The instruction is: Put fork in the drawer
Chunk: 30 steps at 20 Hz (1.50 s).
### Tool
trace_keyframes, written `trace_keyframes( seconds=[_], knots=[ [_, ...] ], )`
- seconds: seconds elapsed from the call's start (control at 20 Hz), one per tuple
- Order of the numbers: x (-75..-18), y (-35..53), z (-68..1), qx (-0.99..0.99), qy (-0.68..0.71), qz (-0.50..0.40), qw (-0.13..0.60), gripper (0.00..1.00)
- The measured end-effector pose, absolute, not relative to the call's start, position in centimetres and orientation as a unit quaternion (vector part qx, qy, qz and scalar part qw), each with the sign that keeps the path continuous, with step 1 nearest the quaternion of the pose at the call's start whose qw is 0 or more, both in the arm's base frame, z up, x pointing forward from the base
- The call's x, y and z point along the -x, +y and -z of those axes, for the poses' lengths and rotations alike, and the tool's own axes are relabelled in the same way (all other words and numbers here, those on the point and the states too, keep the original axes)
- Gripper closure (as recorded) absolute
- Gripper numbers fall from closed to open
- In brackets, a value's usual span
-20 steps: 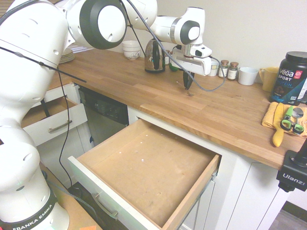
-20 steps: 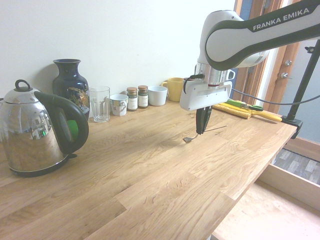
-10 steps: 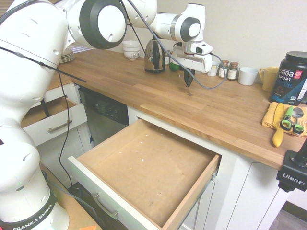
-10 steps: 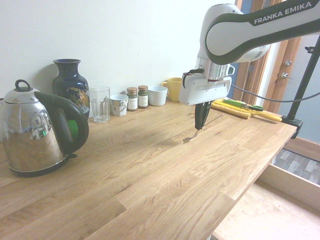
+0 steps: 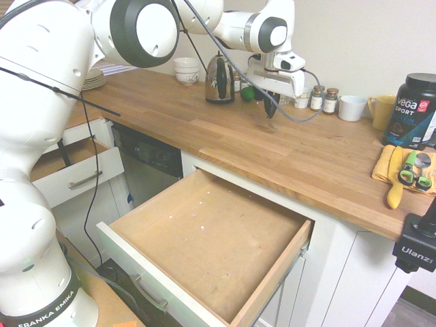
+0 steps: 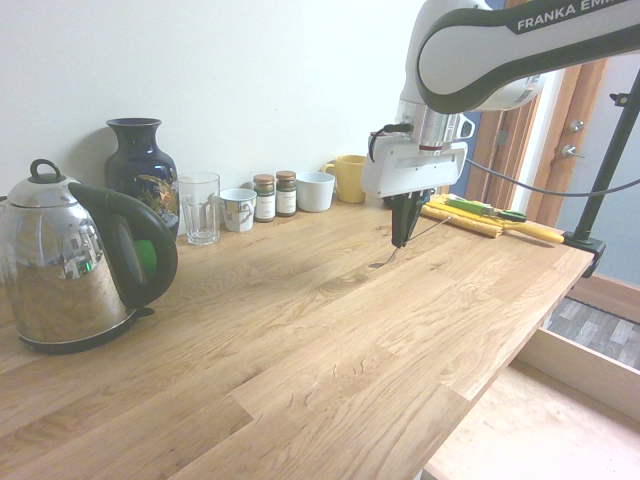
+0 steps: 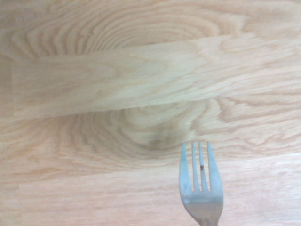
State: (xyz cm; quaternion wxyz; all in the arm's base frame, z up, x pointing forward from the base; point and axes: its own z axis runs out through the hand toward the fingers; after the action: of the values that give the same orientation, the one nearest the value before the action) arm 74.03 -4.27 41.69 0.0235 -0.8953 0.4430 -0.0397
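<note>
- The gripper (image 6: 402, 238) points straight down over the wooden counter (image 6: 300, 340), and its jaws are pinched tight on the thin handle of the fork (image 6: 400, 250).
- The fork hangs in the air a little above the wood, tilted, with its prongs lower and its handle end sticking up toward the yellow cloth (image 6: 470, 218).
- In the wrist view the fork (image 7: 200, 188) has its prongs pointing out over bare wood, and nothing lies under it.
- In the first outside view the fork is too thin to make out well, so I go by the other two views.
- The drawer (image 5: 204, 238) is pulled wide open below the counter's front edge, well apart from the gripper (image 5: 270, 111). Its brown bottom has nothing in it.
- The smaller drawer (image 5: 75, 170) near the robot is the wrong one.
- I think the job now is to carry the fork over the edge and down into the big drawer.
- It would be smart to go slowly, because a thin, tilted fork may slip or swing.
- It should be lowered close to the drawer bottom before the jaws let go, so it does not bounce.
</note>
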Motion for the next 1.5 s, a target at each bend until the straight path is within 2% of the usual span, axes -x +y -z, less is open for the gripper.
trace_keyframes(
  seconds=[0.6,1.5],
  knots=[
    [-71.6,-4.5,-44.3,0.894,0.445,0.045,0.029,1.0],
    [-56.0,-4.5,-44.2,0.89,0.451,0.052,0.039,1.0]
  ],
)
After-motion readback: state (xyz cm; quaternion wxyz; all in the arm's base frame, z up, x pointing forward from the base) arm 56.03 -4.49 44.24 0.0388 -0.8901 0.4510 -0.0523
